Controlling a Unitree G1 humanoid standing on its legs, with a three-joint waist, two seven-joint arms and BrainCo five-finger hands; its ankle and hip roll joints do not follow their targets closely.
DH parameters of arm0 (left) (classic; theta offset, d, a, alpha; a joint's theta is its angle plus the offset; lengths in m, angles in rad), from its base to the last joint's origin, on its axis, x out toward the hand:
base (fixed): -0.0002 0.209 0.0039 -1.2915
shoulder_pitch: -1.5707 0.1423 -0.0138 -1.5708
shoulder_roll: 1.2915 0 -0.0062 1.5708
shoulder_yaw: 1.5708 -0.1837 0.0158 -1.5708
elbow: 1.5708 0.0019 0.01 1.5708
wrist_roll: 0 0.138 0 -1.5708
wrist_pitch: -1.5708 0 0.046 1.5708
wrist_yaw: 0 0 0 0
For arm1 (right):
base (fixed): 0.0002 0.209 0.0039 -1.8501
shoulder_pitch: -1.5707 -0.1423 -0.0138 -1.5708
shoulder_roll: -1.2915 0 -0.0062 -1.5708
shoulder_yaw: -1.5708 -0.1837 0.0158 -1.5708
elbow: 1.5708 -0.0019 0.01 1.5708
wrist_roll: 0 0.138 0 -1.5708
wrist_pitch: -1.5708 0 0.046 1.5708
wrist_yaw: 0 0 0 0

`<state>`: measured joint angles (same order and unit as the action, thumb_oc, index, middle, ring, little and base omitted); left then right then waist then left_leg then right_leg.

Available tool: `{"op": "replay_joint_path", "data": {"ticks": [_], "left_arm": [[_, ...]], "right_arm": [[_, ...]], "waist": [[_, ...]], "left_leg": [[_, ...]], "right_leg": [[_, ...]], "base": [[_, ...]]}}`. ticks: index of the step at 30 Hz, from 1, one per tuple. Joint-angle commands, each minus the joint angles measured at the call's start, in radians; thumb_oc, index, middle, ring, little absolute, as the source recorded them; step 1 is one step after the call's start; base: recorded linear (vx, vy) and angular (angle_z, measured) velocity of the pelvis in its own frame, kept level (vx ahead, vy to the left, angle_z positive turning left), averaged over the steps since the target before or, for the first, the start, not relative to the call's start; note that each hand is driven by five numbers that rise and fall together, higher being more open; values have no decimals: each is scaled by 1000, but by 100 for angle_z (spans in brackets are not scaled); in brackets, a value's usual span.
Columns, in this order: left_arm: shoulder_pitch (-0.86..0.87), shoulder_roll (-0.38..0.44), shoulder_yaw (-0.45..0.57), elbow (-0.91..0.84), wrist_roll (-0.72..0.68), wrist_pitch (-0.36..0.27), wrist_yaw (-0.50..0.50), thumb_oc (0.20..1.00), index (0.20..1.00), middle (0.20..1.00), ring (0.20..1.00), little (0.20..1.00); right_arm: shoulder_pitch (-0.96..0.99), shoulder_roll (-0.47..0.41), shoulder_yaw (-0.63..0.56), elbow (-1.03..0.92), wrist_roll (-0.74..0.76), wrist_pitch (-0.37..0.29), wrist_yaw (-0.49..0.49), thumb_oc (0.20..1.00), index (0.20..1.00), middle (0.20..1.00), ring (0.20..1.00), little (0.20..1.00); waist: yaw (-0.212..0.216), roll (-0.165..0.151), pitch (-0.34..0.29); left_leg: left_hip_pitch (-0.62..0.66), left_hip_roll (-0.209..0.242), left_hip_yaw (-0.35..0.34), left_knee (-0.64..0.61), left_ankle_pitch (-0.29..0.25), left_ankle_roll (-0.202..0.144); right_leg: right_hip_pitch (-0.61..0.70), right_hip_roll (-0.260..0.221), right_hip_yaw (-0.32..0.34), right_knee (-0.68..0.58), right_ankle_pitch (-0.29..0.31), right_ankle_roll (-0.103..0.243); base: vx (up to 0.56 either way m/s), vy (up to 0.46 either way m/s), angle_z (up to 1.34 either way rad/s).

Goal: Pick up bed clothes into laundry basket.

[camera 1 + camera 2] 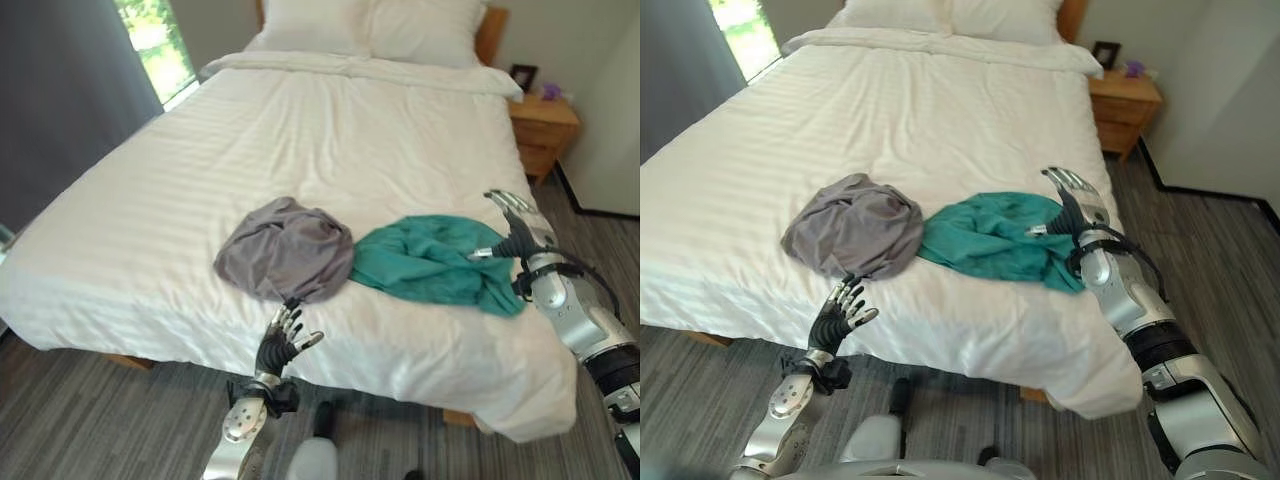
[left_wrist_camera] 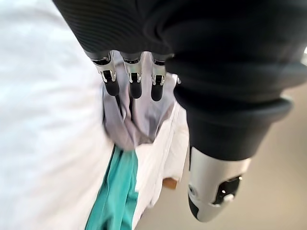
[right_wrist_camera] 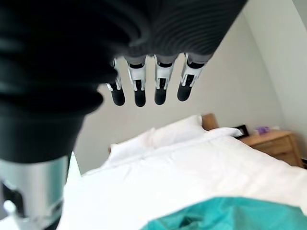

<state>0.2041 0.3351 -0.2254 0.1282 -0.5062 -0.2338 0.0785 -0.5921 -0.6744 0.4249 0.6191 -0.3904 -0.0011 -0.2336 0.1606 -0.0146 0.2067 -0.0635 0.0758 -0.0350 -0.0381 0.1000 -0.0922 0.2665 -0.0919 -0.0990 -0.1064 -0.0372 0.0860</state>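
Lying crumpled on the near part of the white bed (image 1: 300, 130), the grey garment (image 1: 287, 249) is sitting to the left and the teal garment (image 1: 437, 261) is sitting to the right, their edges touching where the two heaps are meeting. Both are resting on the striped bedcover, well short of the pillows (image 1: 370, 25) that are leaning at the headboard.

Starting at the left, a dark curtain (image 1: 60, 90) is hanging beside a bright window (image 1: 155, 40). The left hand (image 1: 281, 341) is hovering at the near edge of the mattress, just below the grey garment, with its fingers (image 2: 133, 81) spread apart and relaxed, gripping nothing. In the left wrist view the dark tips are pointing toward the grey cloth, with a strip of teal showing past it.

Moving right, the right hand (image 1: 1076, 203) is reaching in over the right edge of the bed, just beside the teal garment's far right end. Its fingers (image 3: 160, 81) are straight and apart, holding nothing, with the teal cloth lying below them in the right wrist view.

Farther right, a wooden nightstand (image 1: 543, 130) is standing next to the head of the bed, carrying a small picture frame (image 1: 522, 75) and a little purple object (image 1: 550, 91). Grey striped flooring (image 1: 90, 420) is running under and around the bed.
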Motion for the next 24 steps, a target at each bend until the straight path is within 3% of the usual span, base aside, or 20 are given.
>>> {"op": "replay_joint_path", "data": {"ticks": [1, 5, 12, 13, 14, 17, 20, 24], "left_arm": [[12, 47, -17, -79, -35, -27, -40, 1000, 1000, 1000, 1000, 1000], [28, 82, -19, -92, -57, -16, -67, 1000, 1000, 1000, 1000, 1000], [7, 109, -17, -97, -55, -22, -84, 1000, 1000, 1000, 1000, 1000], [2, 108, -16, -97, -57, -26, -87, 1000, 1000, 1000, 1000, 1000], [-7, 106, -15, -95, -53, -29, -87, 1000, 1000, 1000, 1000, 1000], [-62, 123, 2, -78, 5, -50, -54, 1000, 1000, 1000, 1000, 1000], [-168, 176, 44, -67, 148, -75, 38, 1000, 1000, 1000, 1000, 1000], [-343, 241, 98, 12, 347, -59, 165, 1000, 1000, 1000, 1000, 1000]], "right_arm": [[-140, 14, 22, 186, 49, 24, -34, 1000, 1000, 1000, 1000, 1000], [-225, 61, 80, 530, 28, 48, -45, 1000, 1000, 1000, 1000, 1000], [-240, 81, 44, 713, 38, 65, -61, 1000, 1000, 1000, 1000, 1000], [-232, 81, 38, 726, 44, 65, -54, 871, 871, 871, 871, 871], [-226, 82, 34, 738, 49, 65, -43, 200, 200, 200, 200, 200], [-225, 83, 33, 723, 79, 61, -14, 200, 200, 200, 200, 200], [-233, 37, 25, 619, 126, 31, -25, 200, 200, 200, 200, 200], [-159, -118, -55, 228, 154, 1, -44, 200, 200, 200, 200, 200]], "waist": [[37, -8, -20], [78, 2, -17], [100, 47, 15], [100, 50, 12], [98, 54, 10], [88, 55, 2], [64, 36, -4], [-7, 3, -23]], "left_leg": [[117, 33, 3, -49, -30, -20], [104, 23, -4, -49, -29, -19], [13, 1, -19, -49, -15, -27], [-4, -1, -22, -49, -12, -30], [-12, -3, -20, -49, -13, -31], [-24, -2, -19, -49, -14, -34], [-8, -2, -3, -49, -28, -30], [32, 0, 39, -49, -65, -16]], "right_leg": [[-76, 5, -59, 19, -9, 15], [-87, -9, -74, 19, -6, 24], [-170, -32, -105, 19, 7, 46], [-182, -35, -113, 19, 8, 48], [-188, -37, -120, 19, 6, 51], [-192, -41, -126, 19, -3, 60], [-181, -50, -108, 19, 1, 69], [-176, -69, -77, 19, 22, 85]], "base": [[127, 52, 13], [70, 32, 11], [-41, 39, 13], [-33, 34, 4], [7, 28, 11], [35, 39, 32], [34, 40, 7], [63, 71, -27]]}}
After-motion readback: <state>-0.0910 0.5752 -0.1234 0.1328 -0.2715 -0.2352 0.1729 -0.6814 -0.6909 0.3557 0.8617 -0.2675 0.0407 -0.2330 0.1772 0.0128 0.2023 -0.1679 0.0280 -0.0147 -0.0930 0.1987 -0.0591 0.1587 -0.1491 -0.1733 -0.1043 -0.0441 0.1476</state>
